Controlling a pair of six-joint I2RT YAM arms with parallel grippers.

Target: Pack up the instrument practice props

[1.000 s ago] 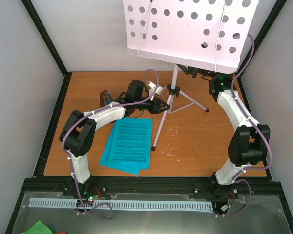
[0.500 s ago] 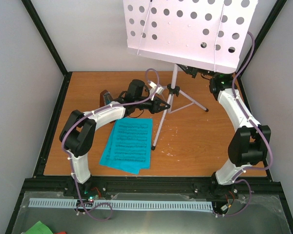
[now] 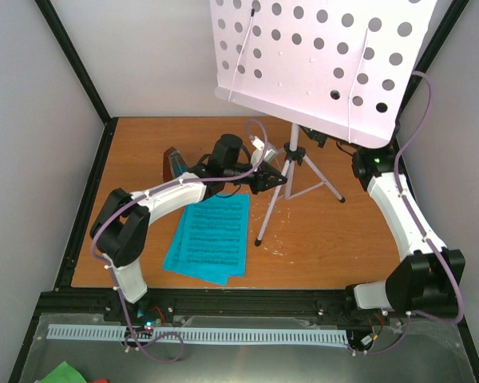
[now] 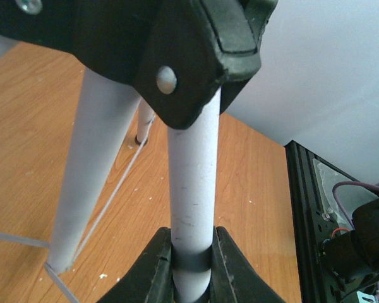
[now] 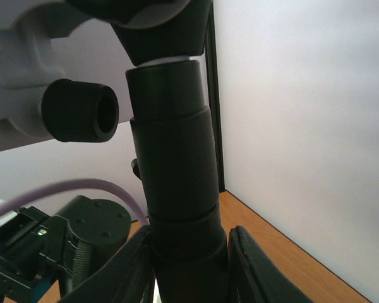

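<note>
I have the top view high behind the near edge, looking down over the whole table (image 3: pixel 319 239). Left wrist view sits tight against the music stand (image 4: pixel 191 183) tube and looks low across the tabletop. Right wrist view hugs its black collar (image 5: pixel 174 170), tilted upward. All three share the stand.

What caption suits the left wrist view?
Left jaws closed on a tube of the pale silver metal tripod music stand.

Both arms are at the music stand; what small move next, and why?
Probably draw the right pincer slightly toward the near edge, bringing the stand along, while the left pincer steadies the pale tube: both are shut on the music stand, which stands fully open.
</note>
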